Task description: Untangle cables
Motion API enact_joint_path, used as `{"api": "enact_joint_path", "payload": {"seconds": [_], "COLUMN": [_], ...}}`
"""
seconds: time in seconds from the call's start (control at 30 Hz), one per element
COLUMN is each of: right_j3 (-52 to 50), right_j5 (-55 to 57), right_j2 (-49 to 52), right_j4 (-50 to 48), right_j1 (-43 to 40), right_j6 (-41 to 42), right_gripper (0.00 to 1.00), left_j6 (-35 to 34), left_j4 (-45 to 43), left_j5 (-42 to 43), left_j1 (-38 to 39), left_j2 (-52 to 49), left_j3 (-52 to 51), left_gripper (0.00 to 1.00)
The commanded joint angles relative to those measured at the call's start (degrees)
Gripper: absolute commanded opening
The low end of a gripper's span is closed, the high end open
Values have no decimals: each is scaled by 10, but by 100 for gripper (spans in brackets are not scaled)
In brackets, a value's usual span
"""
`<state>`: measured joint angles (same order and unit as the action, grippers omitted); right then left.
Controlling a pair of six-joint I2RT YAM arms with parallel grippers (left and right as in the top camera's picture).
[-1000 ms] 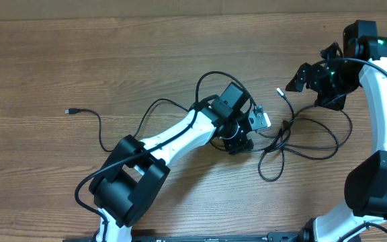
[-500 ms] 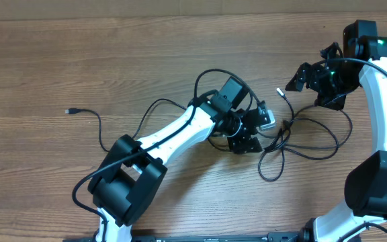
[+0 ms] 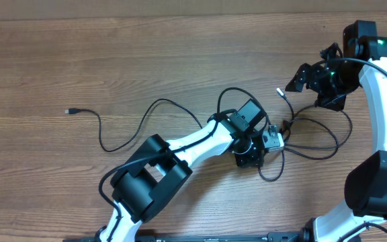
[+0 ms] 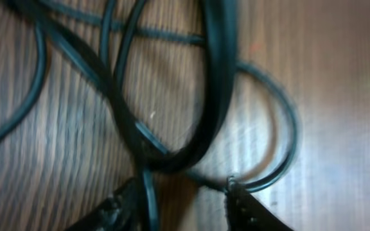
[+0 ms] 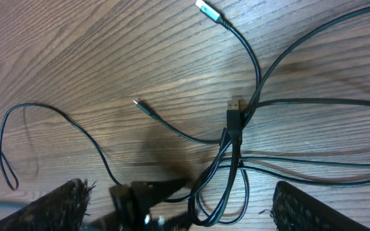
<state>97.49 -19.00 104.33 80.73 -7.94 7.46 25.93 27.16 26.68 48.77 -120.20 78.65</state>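
While the left hand (image 4: 182, 206) is hovering low over the tangle of thin black cables (image 5: 234, 131) on the brown wooden bench (image 3: 113, 54), its fingers are standing apart with one strand between them. The right hand (image 3: 293, 82) is hanging wide open above the tangle's far edge, gripping nothing.

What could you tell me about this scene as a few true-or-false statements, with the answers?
1. The left arm's fingers sit low among the tangled cords. True.
2. The right arm's fingers are clamped on a cord. False: they are spread open, holding nothing.
3. One cord's plug lies alone toward the table's left side. True.
4. The table is white plastic. False: it is brown wood grain.
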Motion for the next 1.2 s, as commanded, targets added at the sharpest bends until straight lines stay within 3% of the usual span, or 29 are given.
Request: {"api": "enact_joint_path", "payload": {"seconds": [0.0,0.07,0.13,0.17,0.33,0.53,0.63,0.83,1.0,1.17], "right_j3": [12,12,12,12,12,12,12,12,12,12], "right_j5": [6,6,6,6,5,-47,-81,-99,-111,-108], "right_j2": [-2,-2,-2,-2,-2,-2,-2,-2,-2,-2], "right_j4": [0,0,0,0,0,18,42,40,10,-7], "right_j1": [-3,-3,-3,-3,-3,-1,11,34,48,56], "right_j6": [-5,-5,-5,-5,-5,-5,-5,-3,15,15], "right_gripper": [90,90,90,90,90,89,89,89,88,88], "left_j6": [-24,-43,-68,-75,-120,-228,-315,-420,-426,-427], "left_j4": [-9,-9,3,13,108,248,266,257,252,299], "left_j5": [-71,-104,-127,-132,-132,-145,-175,-229,-261,-359], "left_j1": [-7,-13,-19,-21,-38,-64,-77,-96,-114,-174], "left_j2": [-2,0,3,6,33,72,94,129,151,209], "left_j3": [-3,1,14,22,96,234,278,290,293,333], "left_gripper": [38,27,6,4,4,4,4,4,4,4]}}
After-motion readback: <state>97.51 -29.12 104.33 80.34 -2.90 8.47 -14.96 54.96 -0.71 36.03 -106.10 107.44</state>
